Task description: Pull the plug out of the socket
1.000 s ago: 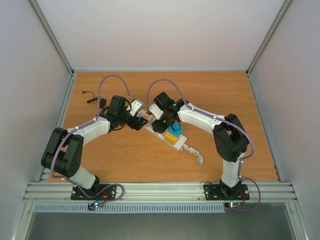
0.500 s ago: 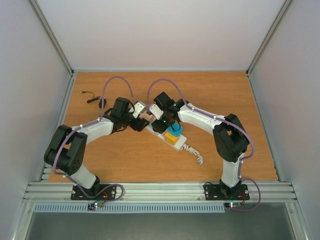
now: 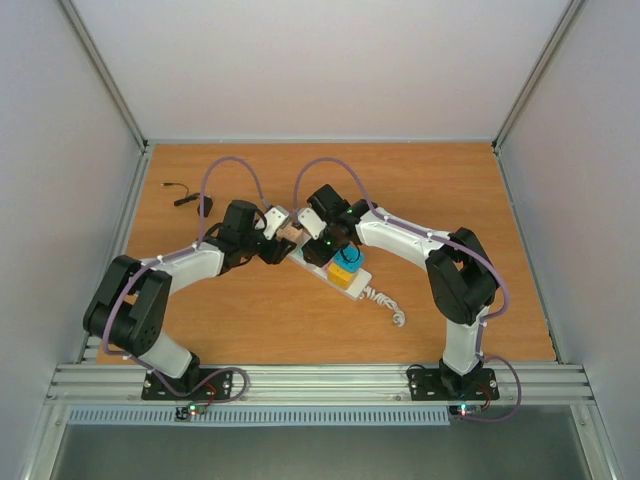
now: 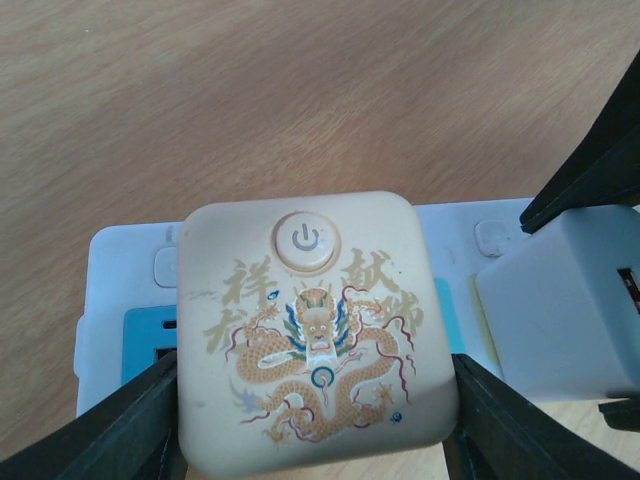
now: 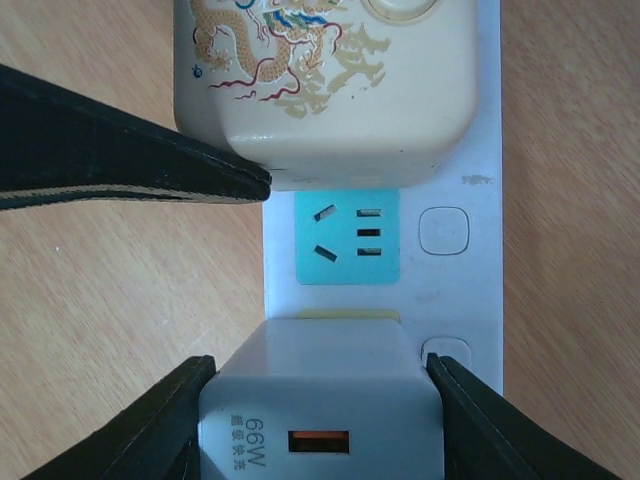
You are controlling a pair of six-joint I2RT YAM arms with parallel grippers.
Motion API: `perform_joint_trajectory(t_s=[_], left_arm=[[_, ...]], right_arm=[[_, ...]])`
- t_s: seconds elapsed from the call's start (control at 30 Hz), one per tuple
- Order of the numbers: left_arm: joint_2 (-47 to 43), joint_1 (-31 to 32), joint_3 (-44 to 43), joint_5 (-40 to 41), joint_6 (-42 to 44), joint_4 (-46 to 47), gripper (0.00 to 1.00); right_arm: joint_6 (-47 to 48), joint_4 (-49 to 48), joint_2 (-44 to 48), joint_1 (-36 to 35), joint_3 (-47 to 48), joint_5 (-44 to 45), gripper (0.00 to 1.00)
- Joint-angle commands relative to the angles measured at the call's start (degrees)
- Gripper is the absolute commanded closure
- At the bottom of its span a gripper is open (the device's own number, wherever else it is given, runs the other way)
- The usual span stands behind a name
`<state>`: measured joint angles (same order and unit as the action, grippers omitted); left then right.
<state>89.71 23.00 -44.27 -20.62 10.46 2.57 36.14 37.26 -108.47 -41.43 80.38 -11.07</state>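
Though my left fingers (image 4: pixel 120 430) pinch the cream plug (image 4: pixel 315 320) and right fingers (image 5: pixel 140 440) the white charger (image 5: pixel 315 400), both sit in the socket (image 4: pixel 110 290) — unpulled.

White socket (image 5: pixel 487 120), teal outlet (image 5: pixel 348 238), cream plug (image 4: pixel 315 330) with gold dragon print, grey charger (image 5: pixel 320 385)

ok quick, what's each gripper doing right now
Left gripper: closed on the cream dragon plug.
Right gripper: closed on the white charger.
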Motion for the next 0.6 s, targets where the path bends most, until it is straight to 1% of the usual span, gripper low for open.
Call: perform_joint_trajectory(t_s=[0.0,0.2,0.33,0.57], left_arm=[[-4.2,0.0,1.7,-0.5,-0.2,7.9,0.48],[-4.8,0.0,2.5,-1.1,-0.3,9.4,0.51],[-4.6,0.0,1.0,-2.1,-2.1,8.1,0.52],[-2.9,0.0,-3.3,-3.0,-4.2,2.8,0.56]], right_arm=[[-0.8,-1.8,-2.9,-0.4,-1.8,-1.6,0.58],[-0.9,-2.0,-3.4,-0.4,-1.8,-1.8,0.59],[-0.9,-1.8,-3.9,-0.4,-1.6,-2.0,0.59],[-0.6,-1.8,-4.5,-0.5,-1.5,-1.9,0.59]])
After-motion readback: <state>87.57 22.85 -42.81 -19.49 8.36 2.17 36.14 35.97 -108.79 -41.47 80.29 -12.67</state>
